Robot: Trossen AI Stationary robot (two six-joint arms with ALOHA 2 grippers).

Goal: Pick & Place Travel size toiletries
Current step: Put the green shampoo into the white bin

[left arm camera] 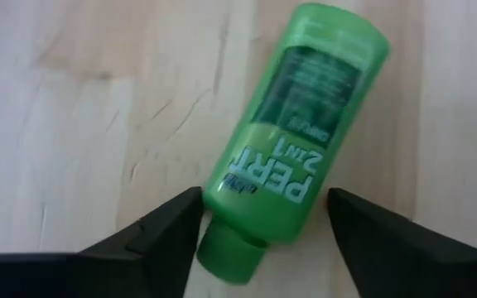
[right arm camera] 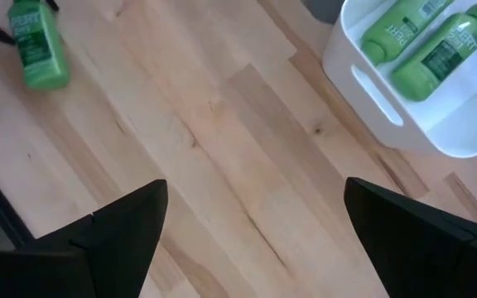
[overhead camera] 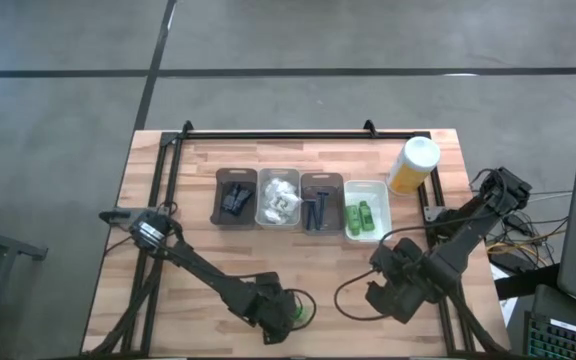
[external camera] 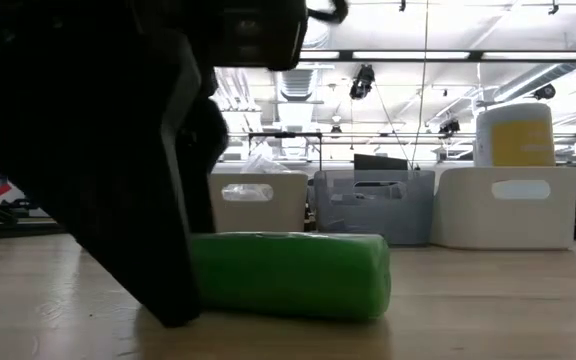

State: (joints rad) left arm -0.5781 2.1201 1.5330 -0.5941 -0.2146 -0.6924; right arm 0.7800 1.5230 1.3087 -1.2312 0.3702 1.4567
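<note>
A small green tube [left arm camera: 292,145] lies flat on the wood near the table's near edge [overhead camera: 302,310], its cap end toward my left gripper. My left gripper [left arm camera: 263,199] is open and low over the table. Its fingers stand on either side of the tube's cap end [left arm camera: 230,252] with a small gap on each side. In the low view the tube [external camera: 293,275] rests on its side beside one dark finger [external camera: 163,270]. My right gripper [right arm camera: 255,207] is open and hovers over bare wood [overhead camera: 388,285], right of the tube. Two more green tubes [right arm camera: 425,37] lie in the white tray [overhead camera: 366,235].
Along the table's middle stands a row of trays: a dark one with black pieces [overhead camera: 236,197], a clear one with white packets [overhead camera: 278,198], a brown one with dark razors [overhead camera: 320,203]. A yellow bottle with a white cap [overhead camera: 414,165] stands at the far right. A black cable [overhead camera: 353,300] loops between the grippers.
</note>
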